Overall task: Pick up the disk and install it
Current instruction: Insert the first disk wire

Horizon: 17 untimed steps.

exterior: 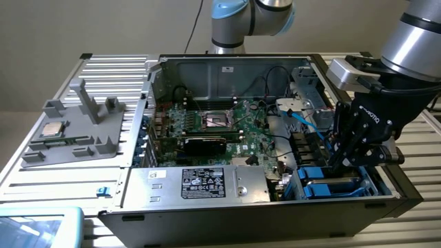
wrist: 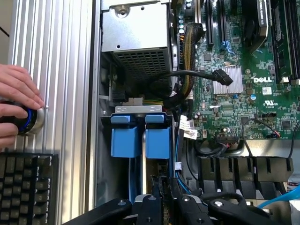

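Black gripper (exterior: 342,164) down inside the computer case (exterior: 241,227) — its hold impossible to tell, blue-framed disk (wrist: 158,140) just ahead, board (wrist: 234,112) marked DELL beside it.

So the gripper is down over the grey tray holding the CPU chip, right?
No. The exterior view shows the gripper down inside the open computer case, at the blue drive carriers on that view's right; the grey tray lies outside it, on the left.
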### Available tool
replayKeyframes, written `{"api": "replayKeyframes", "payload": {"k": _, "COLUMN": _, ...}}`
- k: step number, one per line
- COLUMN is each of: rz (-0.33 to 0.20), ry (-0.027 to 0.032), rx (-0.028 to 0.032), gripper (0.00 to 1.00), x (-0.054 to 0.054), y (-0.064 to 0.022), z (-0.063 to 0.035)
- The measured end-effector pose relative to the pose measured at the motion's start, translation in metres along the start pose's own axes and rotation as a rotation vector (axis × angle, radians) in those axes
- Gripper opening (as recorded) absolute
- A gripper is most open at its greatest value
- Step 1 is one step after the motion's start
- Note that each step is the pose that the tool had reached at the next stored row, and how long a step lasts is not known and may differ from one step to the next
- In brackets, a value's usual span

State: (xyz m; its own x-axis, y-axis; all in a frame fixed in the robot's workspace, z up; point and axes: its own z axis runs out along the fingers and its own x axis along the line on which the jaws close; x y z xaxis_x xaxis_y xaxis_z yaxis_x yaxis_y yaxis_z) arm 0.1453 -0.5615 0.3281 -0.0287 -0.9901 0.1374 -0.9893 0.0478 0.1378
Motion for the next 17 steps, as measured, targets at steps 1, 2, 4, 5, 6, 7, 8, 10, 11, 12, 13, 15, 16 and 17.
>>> {"api": "replayKeyframes", "payload": {"k": 1, "rz": 0.0, "ry": 0.0001, "rx": -0.0001, "gripper": 0.17, "x": 0.0, "y": 0.0, "z": 0.0}}
{"api": "replayKeyframes", "payload": {"k": 2, "rz": 0.001, "ry": 0.0, "rx": -0.0001, "gripper": 0.17, "x": 0.0, "y": 0.0, "z": 0.0001}}
{"api": "replayKeyframes", "payload": {"k": 4, "rz": 0.001, "ry": -0.0001, "rx": -0.0001, "gripper": 0.17, "x": 0.0, "y": 0.0, "z": 0.0002}}
{"api": "replayKeyframes", "payload": {"k": 5, "rz": 0.001, "ry": -0.0002, "rx": -0.0001, "gripper": 0.17, "x": 0.0, "y": 0.0, "z": 0.0002}}
{"api": "replayKeyframes", "payload": {"k": 6, "rz": 0.001, "ry": -0.0002, "rx": -0.0001, "gripper": 0.17, "x": 0.0, "y": 0.0, "z": 0.0002}}
{"api": "replayKeyframes", "payload": {"k": 7, "rz": 0.001, "ry": -0.0002, "rx": -0.0001, "gripper": 0.17, "x": 0.0, "y": 0.0, "z": 0.0002}}
{"api": "replayKeyframes", "payload": {"k": 8, "rz": 0.001, "ry": -0.0002, "rx": 0.0001, "gripper": 0.17, "x": 0.0, "y": -0.0001, "z": 0.0002}}
{"api": "replayKeyframes", "payload": {"k": 10, "rz": 0.001, "ry": 0.0017, "rx": -0.0001, "gripper": 0.24, "x": 0.0, "y": 0.0, "z": -0.0006}}
{"api": "replayKeyframes", "payload": {"k": 11, "rz": 0.001, "ry": 0.0032, "rx": 0.0, "gripper": 0.24, "x": 0.0, "y": 0.0001, "z": -0.001}}
{"api": "replayKeyframes", "payload": {"k": 12, "rz": 0.001, "ry": 0.0046, "rx": 0.0, "gripper": 0.31, "x": 0.0, "y": 0.0002, "z": -0.0014}}
{"api": "replayKeyframes", "payload": {"k": 13, "rz": 0.002, "ry": 0.0061, "rx": 0.0, "gripper": 0.31, "x": 0.0, "y": 0.0003, "z": -0.0022}}
{"api": "replayKeyframes", "payload": {"k": 15, "rz": 0.002, "ry": 0.01, "rx": 0.0002, "gripper": 0.31, "x": 0.0, "y": 0.001, "z": -0.0069}}
{"api": "replayKeyframes", "payload": {"k": 16, "rz": 0.003, "ry": 0.0117, "rx": 0.0002, "gripper": 0.31, "x": 0.001, "y": 0.0014, "z": -0.0107}}
{"api": "replayKeyframes", "payload": {"k": 17, "rz": 0.003, "ry": 0.0133, "rx": 0.0002, "gripper": 0.31, "x": 0.001, "y": 0.0017, "z": -0.015}}
